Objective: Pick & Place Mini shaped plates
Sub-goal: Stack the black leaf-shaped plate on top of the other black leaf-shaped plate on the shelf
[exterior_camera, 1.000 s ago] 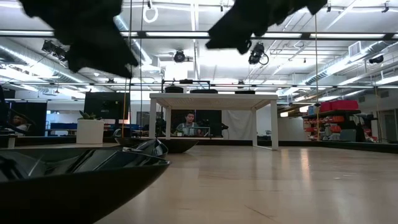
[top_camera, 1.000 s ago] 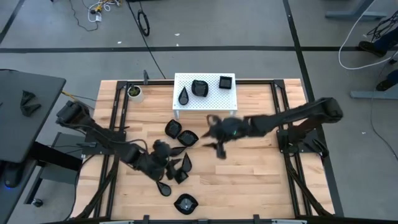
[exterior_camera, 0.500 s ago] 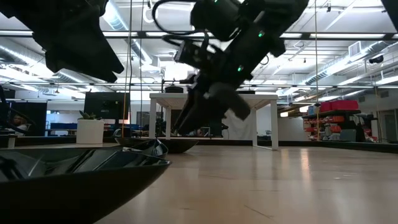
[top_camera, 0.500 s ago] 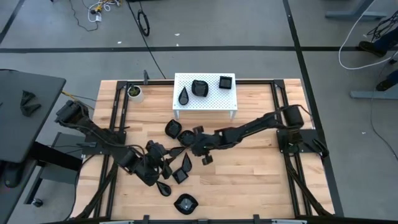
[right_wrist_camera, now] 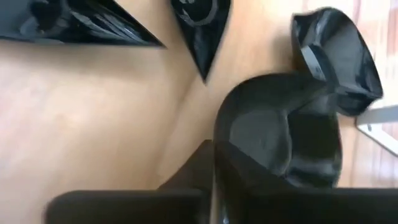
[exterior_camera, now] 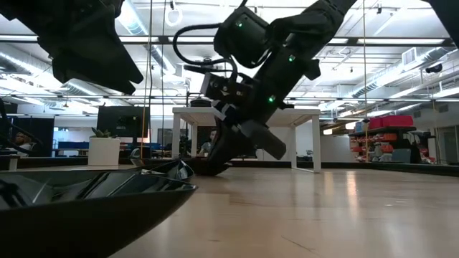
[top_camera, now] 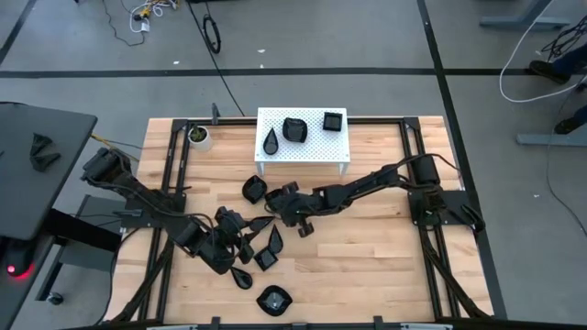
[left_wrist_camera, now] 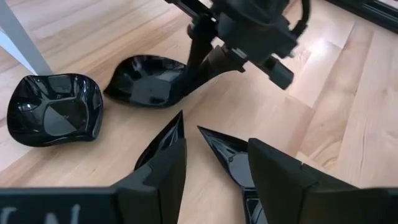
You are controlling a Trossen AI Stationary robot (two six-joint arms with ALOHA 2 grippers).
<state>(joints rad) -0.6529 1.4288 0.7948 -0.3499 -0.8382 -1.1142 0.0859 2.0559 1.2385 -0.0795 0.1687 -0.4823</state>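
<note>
Several glossy black mini shaped plates lie on the wooden table. My right gripper (left_wrist_camera: 189, 67) has come down at a rounded plate (left_wrist_camera: 146, 81) left of the table's middle and is shut on it (top_camera: 278, 203). A second rounded plate (left_wrist_camera: 53, 109) lies just beside it. My left gripper (left_wrist_camera: 214, 171) hovers open at the near left (top_camera: 246, 243). A pointed leaf plate (left_wrist_camera: 227, 158) lies on the table below the gap between its fingers. More plates (top_camera: 273, 299) lie toward the near edge. My right gripper has the rounded plate by its rim (left_wrist_camera: 181, 76) on the side toward the table's right. One finger (right_wrist_camera: 186, 177) is outside the rim (right_wrist_camera: 217, 140) and the other seems inside the hollow. The fingers slant down from the right. The plate's base rests on the table.
A white perforated stand (top_camera: 316, 148) at the far middle carries three black plates (top_camera: 293, 129). A small white cup with a green plant (top_camera: 199, 137) stands at the far left. One plate (exterior_camera: 86, 208) fills the low view's near left. Bare wood lies to the near right.
My right gripper has swung down and toward the table's left, rolling as it went, from the air near the stand to the rounded plate. It was open a second ago and has shut on the plate's rim. The plate has stayed on the table.
</note>
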